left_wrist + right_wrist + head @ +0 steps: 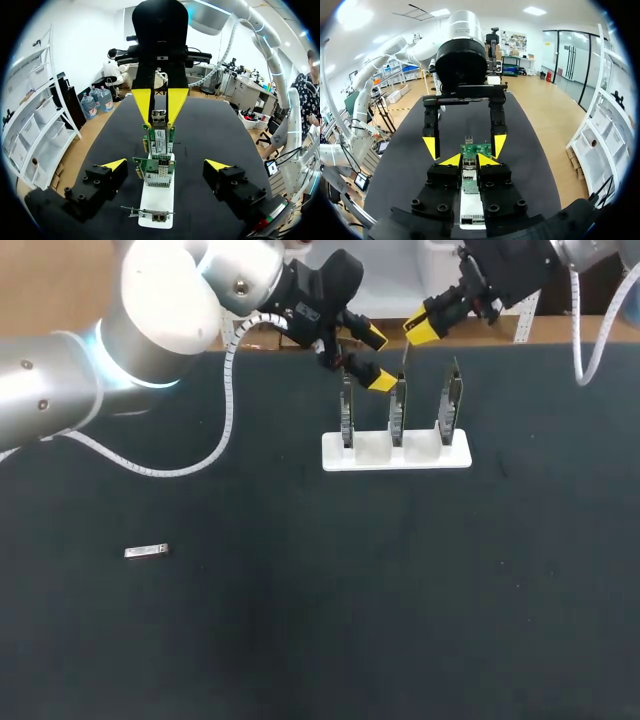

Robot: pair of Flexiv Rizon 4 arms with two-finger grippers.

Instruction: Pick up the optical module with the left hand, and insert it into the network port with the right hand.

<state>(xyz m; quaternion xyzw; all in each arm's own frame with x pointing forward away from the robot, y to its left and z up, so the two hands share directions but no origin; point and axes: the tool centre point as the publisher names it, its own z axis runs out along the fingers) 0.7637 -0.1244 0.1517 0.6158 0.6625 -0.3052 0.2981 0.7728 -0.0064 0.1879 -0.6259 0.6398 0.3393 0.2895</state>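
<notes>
Slowly ease right end effector (468, 160), pinched on optical module (159, 116), straight into upright network card (161, 141) just beneath; hold module square, no twist, no side load. Beyond, hold left end effector (379, 358), spread and empty, astride white holder (460, 456), touching nothing.

Optical module (158, 116): small silvery block with two round sockets in its end, pinched between the fingertips of the right claw (469, 160), just above the green cards (398, 410). Network port (159, 216): silvery cage on each of three cards, upright in a row in a white holder (395, 458), ahead of the left claw (379, 358), between its spread fingers. Another small silvery bar (146, 552) lying flat, well apart from both claws.
</notes>
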